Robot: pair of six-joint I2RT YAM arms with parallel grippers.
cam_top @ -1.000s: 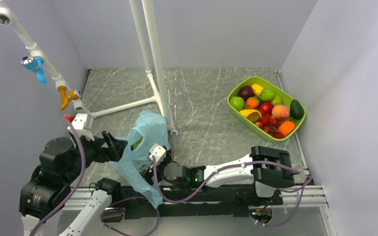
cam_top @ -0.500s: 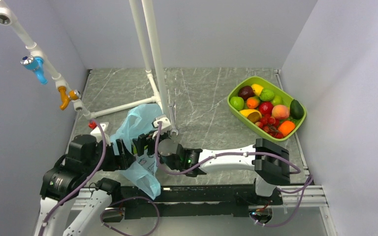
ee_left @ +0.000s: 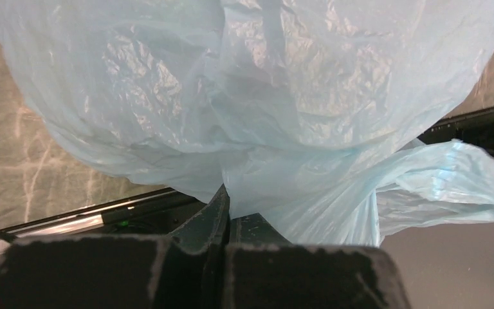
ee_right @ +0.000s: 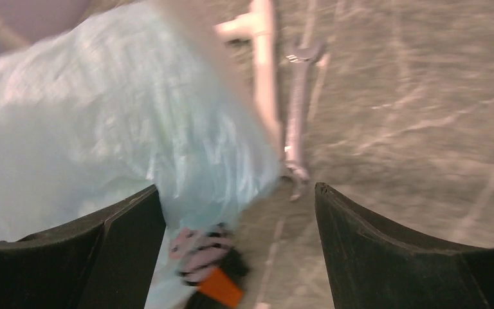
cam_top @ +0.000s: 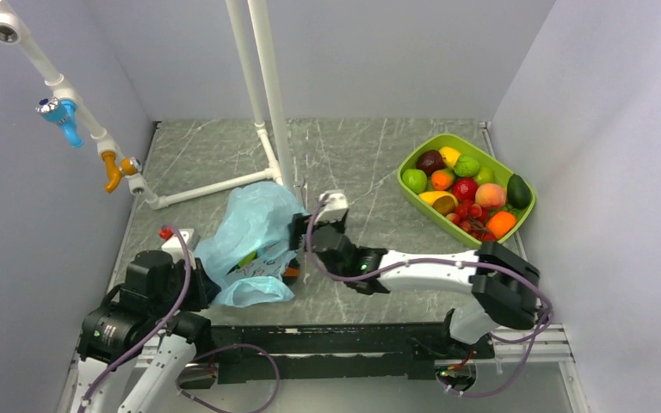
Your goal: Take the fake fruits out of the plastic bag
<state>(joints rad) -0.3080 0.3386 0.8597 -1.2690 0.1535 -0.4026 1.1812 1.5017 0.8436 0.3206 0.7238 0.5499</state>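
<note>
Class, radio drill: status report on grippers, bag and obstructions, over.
Left gripper shut on plastic bag. Right gripper open, at bag's edge. White pipe frame and wrench close beside bag.

"Where's the bag [cam_top: 254, 228]?"
"Near left on the bench [cam_top: 370, 163], between the left claw [ee_left: 226, 207] and the right claw [ee_right: 238, 196]."
"And the tray [cam_top: 447, 140]?"
"Far right, well apart, with the fruits [cam_top: 465, 189] in it."
</note>
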